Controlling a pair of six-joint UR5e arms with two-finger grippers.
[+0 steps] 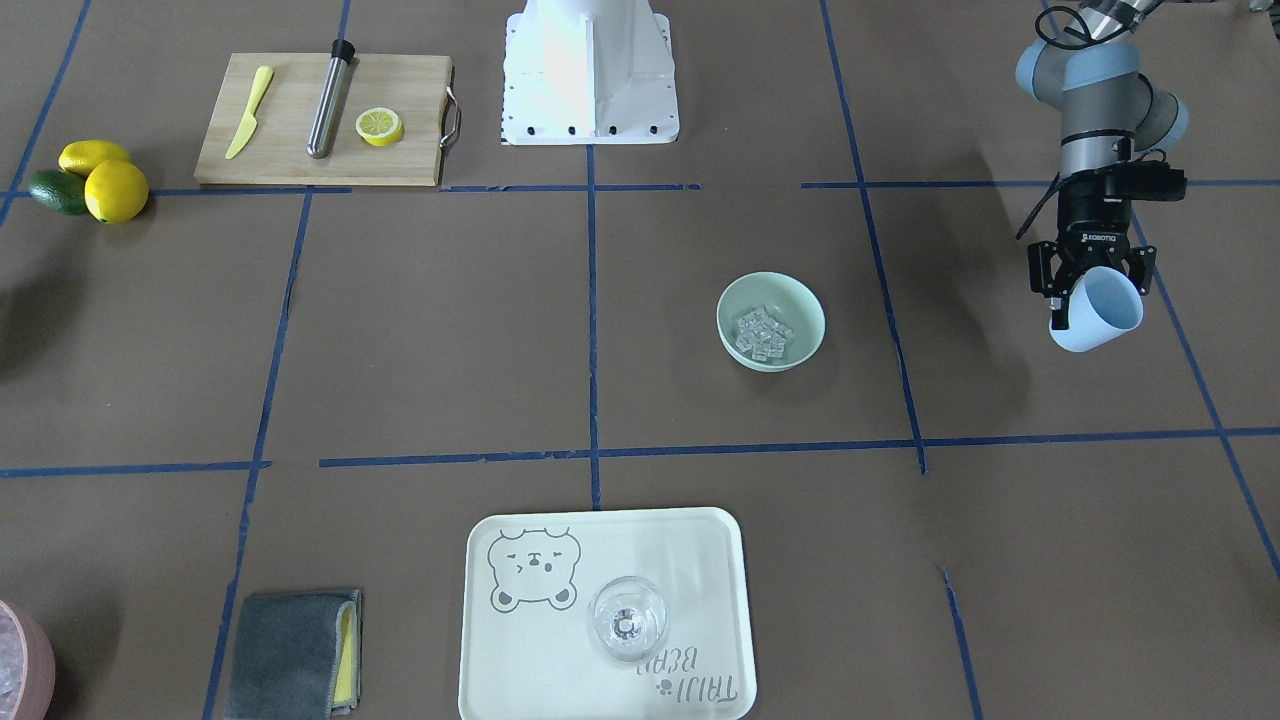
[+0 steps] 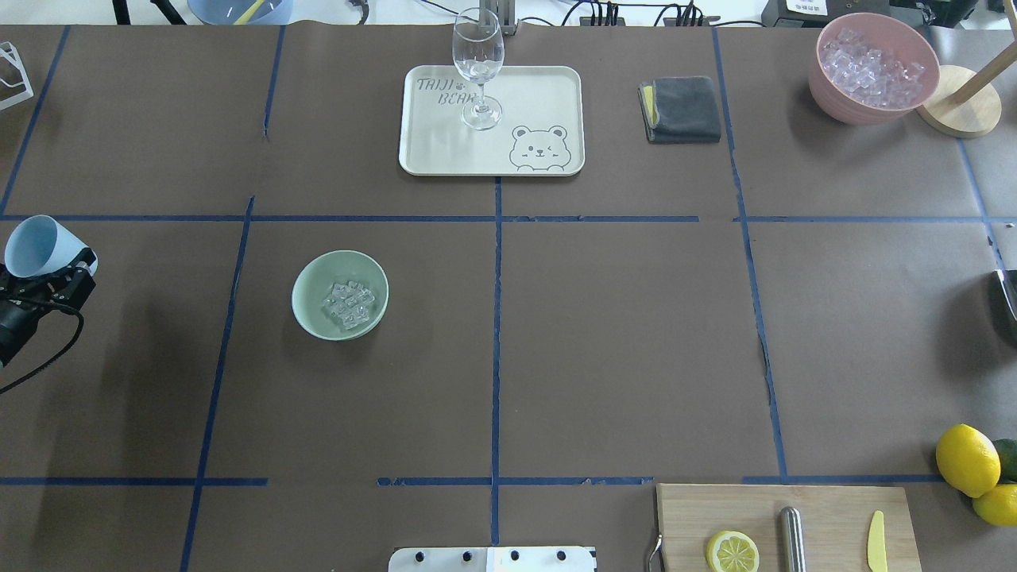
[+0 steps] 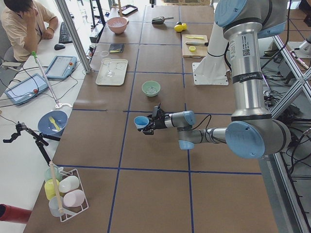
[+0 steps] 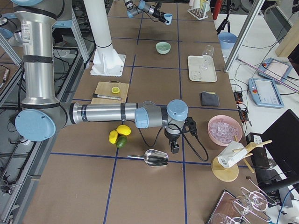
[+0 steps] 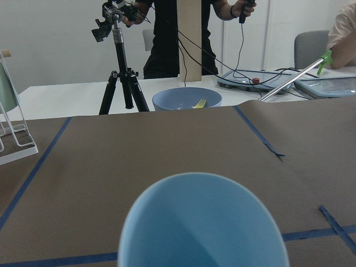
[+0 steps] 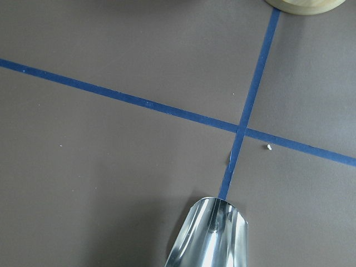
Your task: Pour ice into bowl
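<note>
The pale mint-green bowl (image 1: 771, 322) stands on the brown table and also shows in the overhead view (image 2: 340, 294). Several clear ice cubes (image 1: 763, 334) lie in its bottom (image 2: 348, 304). My left gripper (image 1: 1093, 285) is shut on a light blue cup (image 1: 1098, 312), held tilted above the table well to the side of the bowl. The cup (image 5: 203, 222) looks empty inside. My right gripper (image 4: 174, 149) hangs at a metal scoop (image 4: 156, 158) far from the bowl. Its fingers are open.
A pink bowl (image 2: 874, 67) of ice stands at the far right corner. A wine glass (image 2: 477, 59) stands on a cream tray (image 2: 548, 87), with a grey cloth (image 2: 682, 109) beside it. A cutting board (image 2: 826, 508) and lemons (image 2: 967, 459) lie near right.
</note>
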